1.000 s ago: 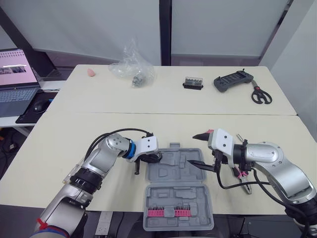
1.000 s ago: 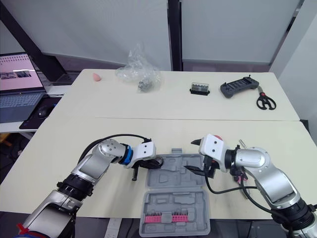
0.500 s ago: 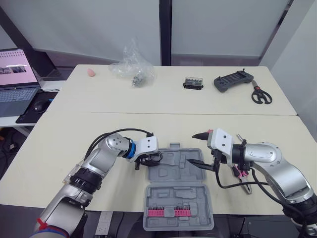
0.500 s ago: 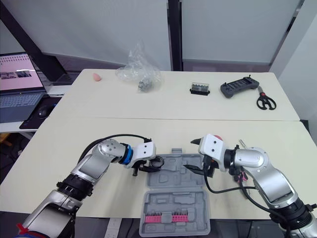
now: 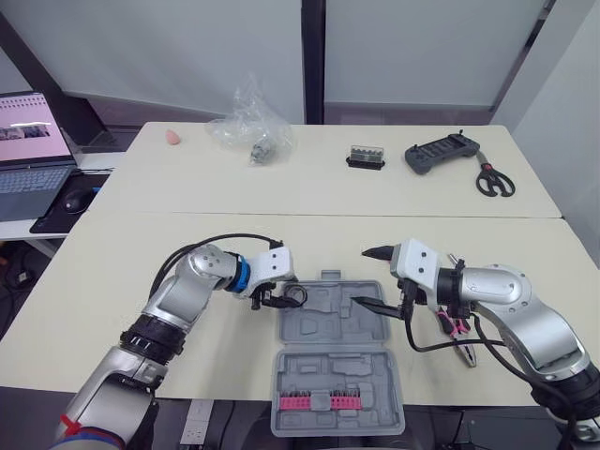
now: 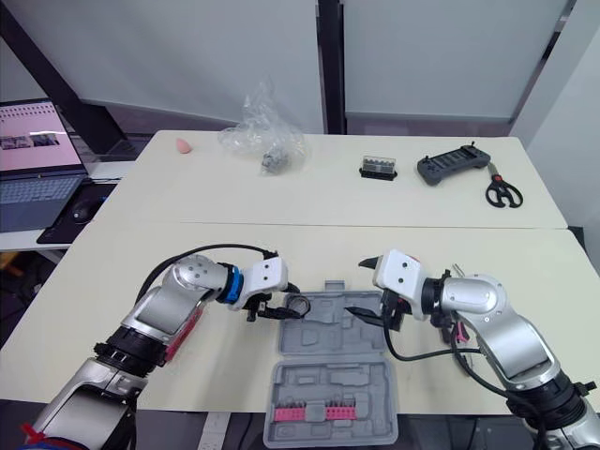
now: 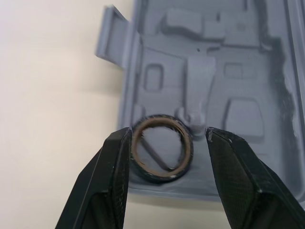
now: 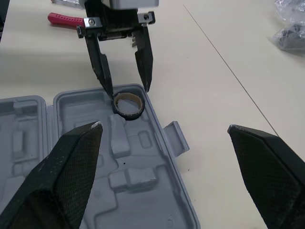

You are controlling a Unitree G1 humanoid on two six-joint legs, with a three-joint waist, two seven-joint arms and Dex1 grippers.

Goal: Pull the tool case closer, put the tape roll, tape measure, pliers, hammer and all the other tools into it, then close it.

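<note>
One tape roll (image 7: 159,176) sits in the tool case (image 7: 238,114) — left gripper (image 8: 128,90) parted.

One grey tool case (image 5: 333,370) lies at lower centre, with one tape roll (image 7: 159,175) in it, and one pair of pink-handled pliers (image 5: 457,327) at lower right. Along the top are one plastic bag (image 5: 248,127), one bit box (image 5: 366,157), one controller (image 5: 442,153) and one pair of scissors (image 5: 493,180). One laptop (image 5: 28,150) sits at the left edge.

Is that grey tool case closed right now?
No, the tool case lies spread open, its moulded insides and a row of pink bits showing.
</note>
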